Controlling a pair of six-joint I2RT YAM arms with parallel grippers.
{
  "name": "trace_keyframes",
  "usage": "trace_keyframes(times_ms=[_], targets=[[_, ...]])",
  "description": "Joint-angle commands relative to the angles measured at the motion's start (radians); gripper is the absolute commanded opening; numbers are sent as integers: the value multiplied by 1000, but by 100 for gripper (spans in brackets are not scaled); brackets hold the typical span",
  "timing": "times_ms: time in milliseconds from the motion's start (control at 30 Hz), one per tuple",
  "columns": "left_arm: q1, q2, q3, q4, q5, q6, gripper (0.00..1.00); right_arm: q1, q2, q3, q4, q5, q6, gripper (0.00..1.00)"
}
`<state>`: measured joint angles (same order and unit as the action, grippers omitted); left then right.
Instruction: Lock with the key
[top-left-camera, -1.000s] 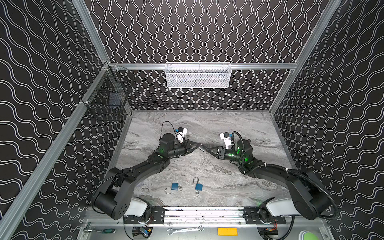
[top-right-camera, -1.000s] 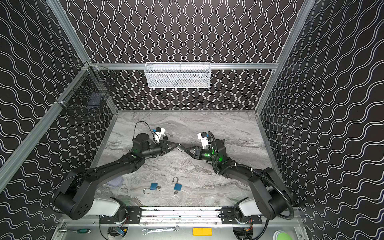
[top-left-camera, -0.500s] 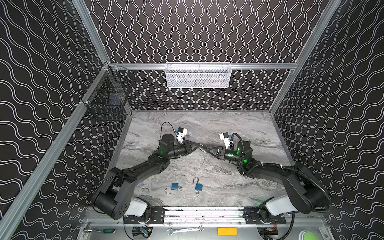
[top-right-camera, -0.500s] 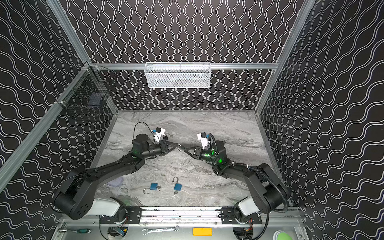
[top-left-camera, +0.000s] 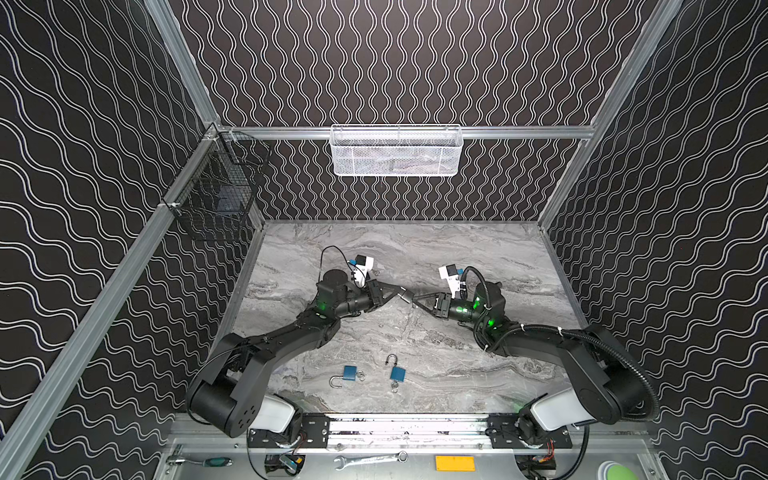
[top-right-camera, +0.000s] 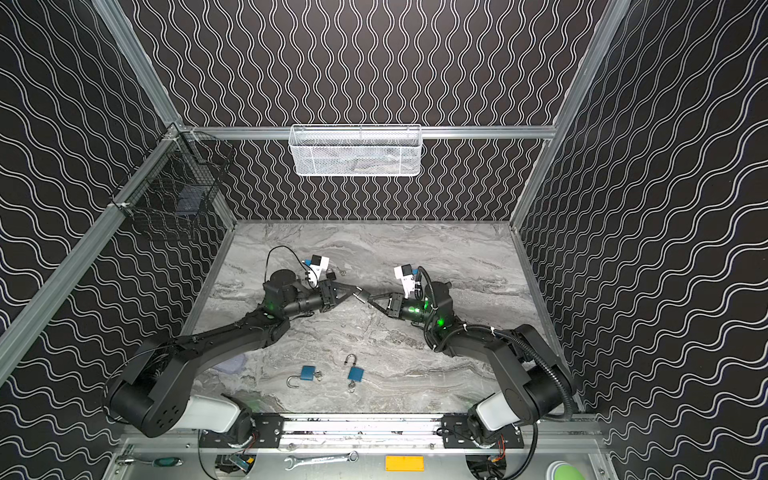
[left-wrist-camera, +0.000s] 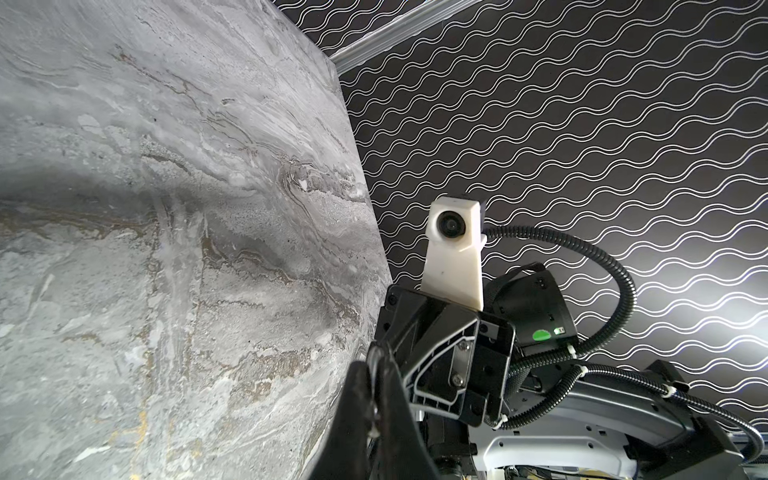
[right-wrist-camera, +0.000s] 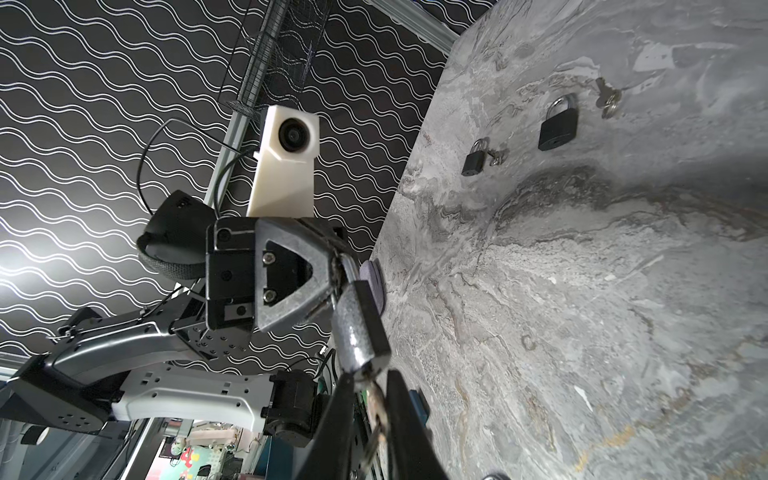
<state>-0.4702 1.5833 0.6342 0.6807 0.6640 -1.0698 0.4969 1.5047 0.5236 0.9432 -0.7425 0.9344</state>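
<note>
So: grey marble counter (top-left-camera: 478, 257), black wavy-line walls (top-left-camera: 415, 62). Left claw (right-wrist-camera: 337, 274) is clamped on the shackle of the silver padlock (right-wrist-camera: 359, 328), held above mid-counter. White mesh basket (top-left-camera: 397, 151) hangs behind the padlock, contents unreadable; black wire basket (top-left-camera: 216, 187) to the padlock's left holds something dark. Both arms stretch low and meet at the padlock. Right claw (right-wrist-camera: 370, 376) has its fingers (right-wrist-camera: 399, 415) either side of the key (right-wrist-camera: 376, 405) in the padlock's base; can't tell if they grip.

A: Top views were evenly lit and sharp. Soft arm shadows lay on the tabletop (top-left-camera: 415, 249). Wall lines bowed toward the edges.
B: Wrist cams?
A: Heavy fisheye. Both had a bright glare patch on the wall (left-wrist-camera: 739, 291), and a broad dark shadow band crossed the marble.
B: Focus?
A: Right wrist: padlock (right-wrist-camera: 361, 328) was fairly sharp with speckled highlights, key (right-wrist-camera: 376, 403) was soft. Left wrist: left gripper (left-wrist-camera: 375, 374) was dark and blurred.
</note>
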Motion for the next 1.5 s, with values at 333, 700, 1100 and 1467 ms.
trace_keyframes(times_ms=[333, 700, 1100, 1467], targets=[[3, 14, -7, 89, 5, -12, 0, 0, 11, -8, 108, -21, 42, 0], [1, 8, -16, 131, 6, -10, 0, -3, 25, -1, 91, -9, 50, 0], [44, 7, -36, 134, 1, -22, 0, -28, 8, -17, 65, -8, 32, 0], [65, 53, -23, 142, 20, -40, 0, -54, -42, -46, -7, 1, 0, 0]])
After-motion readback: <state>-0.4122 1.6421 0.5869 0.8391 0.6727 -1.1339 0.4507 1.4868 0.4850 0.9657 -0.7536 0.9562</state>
